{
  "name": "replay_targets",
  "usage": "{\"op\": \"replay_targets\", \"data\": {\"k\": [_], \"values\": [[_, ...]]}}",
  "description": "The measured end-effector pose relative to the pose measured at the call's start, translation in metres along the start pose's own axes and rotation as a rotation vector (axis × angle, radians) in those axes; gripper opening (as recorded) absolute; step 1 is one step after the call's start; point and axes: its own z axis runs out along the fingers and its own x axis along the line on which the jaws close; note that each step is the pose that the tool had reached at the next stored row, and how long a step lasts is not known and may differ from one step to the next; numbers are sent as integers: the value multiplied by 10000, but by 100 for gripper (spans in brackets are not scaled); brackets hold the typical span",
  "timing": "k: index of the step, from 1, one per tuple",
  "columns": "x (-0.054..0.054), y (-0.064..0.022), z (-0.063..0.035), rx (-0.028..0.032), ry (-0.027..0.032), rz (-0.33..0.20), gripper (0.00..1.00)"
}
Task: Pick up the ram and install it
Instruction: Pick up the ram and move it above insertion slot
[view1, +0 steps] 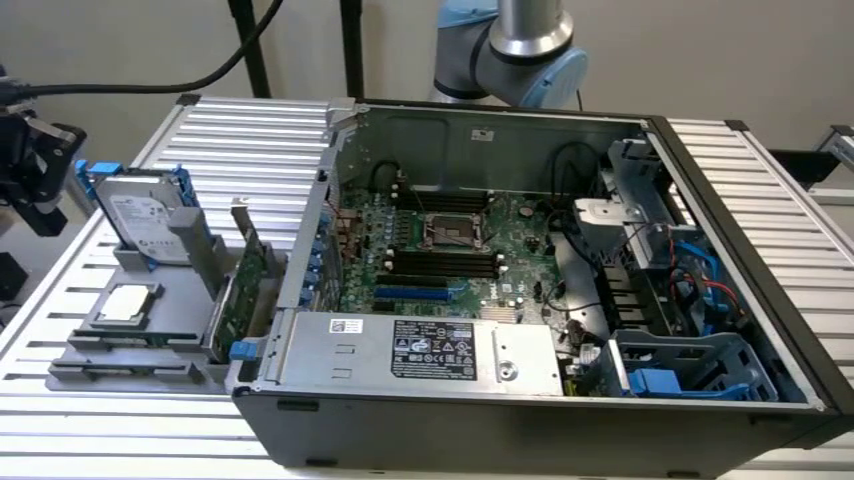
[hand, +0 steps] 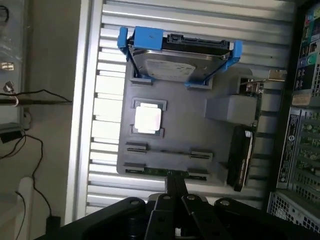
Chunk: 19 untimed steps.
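While the gripper (hand: 175, 181) hangs over the gray tray (hand: 200, 135), the ram (hand: 165, 171) rests there.
It lies along the tray's near edge; the gripper is closed.

**Computer case and parts holder sharing tabletop**

A computer case (view1: 534, 420) is sitting on the tabletop (view1: 240, 130), with a parts holder (hand: 185, 125) lying just beside it on the exterior view's left. On the holder, a hard drive (view1: 134, 215) is standing at the far end, a processor chip (view1: 123, 303) is lying midway, and an expansion card (view1: 243, 290) is standing along the side nearest the case. The ram (hand: 155, 172) is lying along the holder's end opposite the drive, with the gripper (hand: 175, 186) hanging over that end. Inside the case, a power supply (view1: 414, 350) is sitting in front of the motherboard (view1: 514, 225).
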Motion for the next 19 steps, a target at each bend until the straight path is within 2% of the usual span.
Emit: {"op": "replay_targets", "data": {"k": [19], "values": [[3, 1, 133, -78, -43, -3455, 0]]}}
